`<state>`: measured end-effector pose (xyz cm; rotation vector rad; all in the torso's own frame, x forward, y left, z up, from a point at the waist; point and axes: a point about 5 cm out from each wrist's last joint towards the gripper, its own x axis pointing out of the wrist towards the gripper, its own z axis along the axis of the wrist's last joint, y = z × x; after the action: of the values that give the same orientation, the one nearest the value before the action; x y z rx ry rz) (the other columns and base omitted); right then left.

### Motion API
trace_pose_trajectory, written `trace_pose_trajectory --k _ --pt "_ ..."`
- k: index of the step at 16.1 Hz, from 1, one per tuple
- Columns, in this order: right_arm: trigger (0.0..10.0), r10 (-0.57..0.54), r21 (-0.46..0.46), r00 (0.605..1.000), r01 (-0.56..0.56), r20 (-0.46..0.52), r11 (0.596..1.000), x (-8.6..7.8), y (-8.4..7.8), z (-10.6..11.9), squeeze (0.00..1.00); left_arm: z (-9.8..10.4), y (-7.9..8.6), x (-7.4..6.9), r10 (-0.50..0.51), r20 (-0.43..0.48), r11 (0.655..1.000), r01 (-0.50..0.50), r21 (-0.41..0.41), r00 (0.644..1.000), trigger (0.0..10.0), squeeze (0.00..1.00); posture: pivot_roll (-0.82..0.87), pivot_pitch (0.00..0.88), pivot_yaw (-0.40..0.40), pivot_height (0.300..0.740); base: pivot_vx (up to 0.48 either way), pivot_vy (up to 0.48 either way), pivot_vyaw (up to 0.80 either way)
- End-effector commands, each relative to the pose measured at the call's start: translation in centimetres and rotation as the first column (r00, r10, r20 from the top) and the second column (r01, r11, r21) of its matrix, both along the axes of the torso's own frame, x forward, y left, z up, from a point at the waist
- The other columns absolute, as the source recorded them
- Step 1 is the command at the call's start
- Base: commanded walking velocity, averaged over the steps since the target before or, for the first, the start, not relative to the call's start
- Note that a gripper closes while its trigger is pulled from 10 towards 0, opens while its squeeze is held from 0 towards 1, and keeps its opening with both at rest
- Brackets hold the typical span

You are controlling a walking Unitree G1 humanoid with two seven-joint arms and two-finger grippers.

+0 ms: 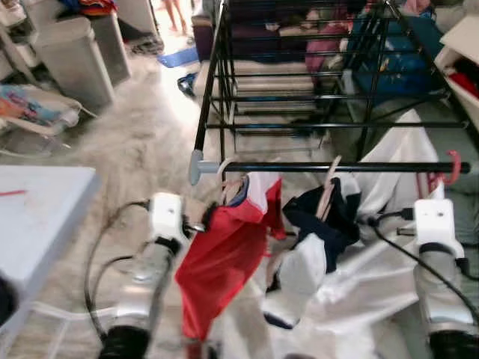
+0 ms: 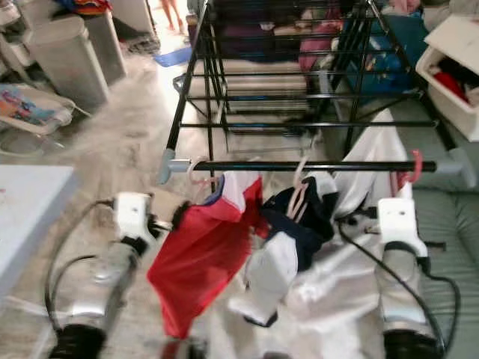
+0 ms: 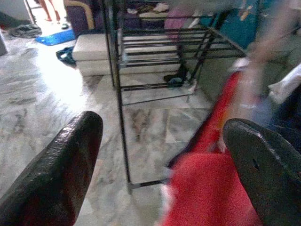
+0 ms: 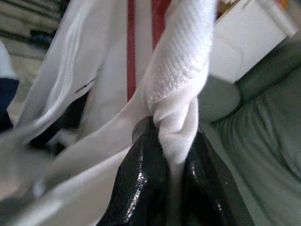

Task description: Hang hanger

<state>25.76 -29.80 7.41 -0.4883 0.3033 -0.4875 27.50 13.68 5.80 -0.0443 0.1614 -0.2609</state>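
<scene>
Three garments hang along the front rail (image 1: 337,167) of the black drying rack (image 1: 224,90), and we take them from left to right. At far left stands a pale table (image 1: 37,217). Next, the left gripper (image 3: 164,155) sits beside the red shirt (image 1: 224,254), its two black fingers (image 3: 56,169) spread wide with some of its fabric lying unclamped between them. The red shirt hangs on a light hanger (image 2: 196,170) hooked over the rail near its left end cap. To its right a navy and white garment (image 1: 314,239) hangs on a second pale hanger (image 1: 329,191).

Further right, a white garment (image 1: 397,179) hangs from a red hanger (image 1: 449,170) whose hook sits over the rail close to its right end. The right gripper (image 4: 167,155) is clamped on a bunched fold of this white cloth; its fingers (image 4: 141,183) pinch the fabric from both sides.

We judge the hanging step as nearly complete: the red hook appears seated, though blur prevents us from confirming it bears fully on the rail. The next move calls for the right gripper to release the cloth and draw back downward without tugging the hook off the rail. The green cushion (image 2: 449,247) lies beneath the right arm.
</scene>
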Motion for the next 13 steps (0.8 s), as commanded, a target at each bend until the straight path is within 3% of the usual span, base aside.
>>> trace_pose_trajectory --k 1,2,6,7,10,12,13 --pt "10.0 0.059 -0.031 0.998 -0.058 0.039 0.998 1.7 0.0 1.9 0.0 0.1 0.1 0.1 0.005 -0.004 1.0 -0.005 0.008 1.0 10.0 0.0 -0.04 0.0 0.029 0.74 0.0 0.0 0.0" --pt "10.0 0.076 -0.042 0.997 -0.076 0.015 0.996 1.9 0.0 1.8 0.0 0.0 0.1 0.0 0.006 -0.007 1.0 -0.006 0.009 1.0 10.0 0.0 -0.04 0.0 0.029 0.74 0.0 0.0 0.0" --pt "10.0 0.085 0.112 0.991 -0.074 -0.103 0.991 3.1 -1.7 1.0 0.0 -0.1 0.1 0.0 0.004 -0.024 1.0 -0.004 0.005 1.0 10.0 0.0 -0.04 0.0 0.019 0.74 0.0 0.0 0.0" --pt "10.0 0.077 0.207 0.989 -0.05 -0.128 0.977 3.6 -1.9 0.5 0.0 -0.1 0.0 0.0 -0.001 -0.029 1.0 0.001 0.009 1.0 10.0 0.0 -0.04 0.0 0.017 0.74 0.0 0.0 0.0" --pt "10.0 0.028 0.353 0.99 0.023 -0.138 0.935 4.0 -2.2 -0.1 0.0 0.3 -0.2 0.3 0.023 -0.026 1.0 -0.023 0.014 0.999 10.0 0.0 -0.03 0.0 -0.001 0.74 0.0 0.0 0.0" --pt "10.0 0.026 0.362 0.989 0.03 -0.148 0.932 3.9 -2.2 -0.5 0.0 0.2 0.0 0.1 0.033 -0.031 0.999 -0.032 0.014 0.999 10.0 0.0 -0.03 0.0 -0.003 0.74 0.0 0.0 0.0" --pt "10.0 0.04 0.389 0.987 0.025 -0.158 0.921 3.8 -2.0 -1.0 0.62 -0.2 0.2 -0.3 0.036 -0.047 0.999 -0.035 0.019 0.998 10.0 0.0 -0.03 0.0 -0.003 0.74 0.0 0.0 0.0"
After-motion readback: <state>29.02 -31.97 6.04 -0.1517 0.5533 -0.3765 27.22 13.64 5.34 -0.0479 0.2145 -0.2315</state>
